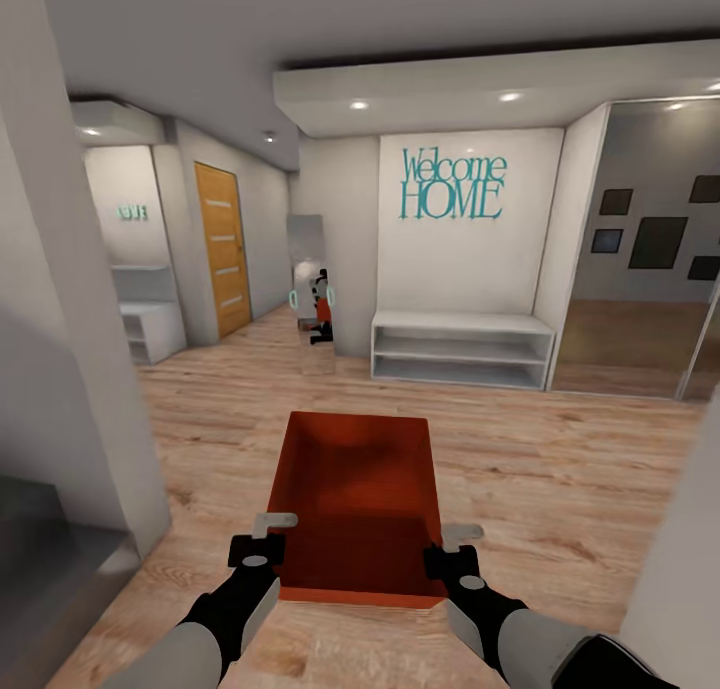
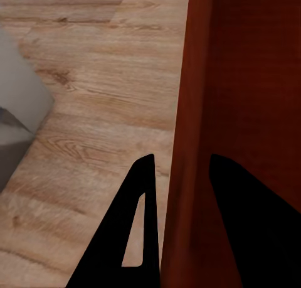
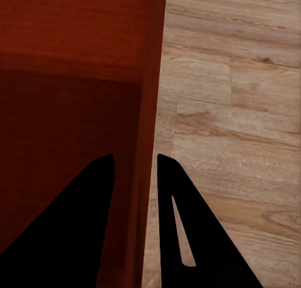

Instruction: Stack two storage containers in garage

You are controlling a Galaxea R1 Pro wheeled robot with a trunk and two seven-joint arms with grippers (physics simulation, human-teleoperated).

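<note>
One orange-red storage container point(image 1: 355, 504), open-topped and empty, is held in front of me above a light wood plank floor point(image 1: 560, 479). My left gripper point(image 1: 268, 539) is shut on the container's left wall point(image 2: 188, 144), one finger outside and one inside. On the opposite side my right gripper point(image 1: 450, 549) is shut on the right wall point(image 3: 147, 112) the same way. I am in a hallway with a "Welcome HOME" wall sign point(image 1: 452, 184).
A white low shelf bench point(image 1: 462, 349) stands against the far wall. An orange wooden door point(image 1: 223, 249) is at the left, and a mirror point(image 1: 312, 294) shows my reflection. A grey wall corner point(image 1: 90, 409) is close on my left, and mirrored sliding doors point(image 1: 650, 259) are on the right.
</note>
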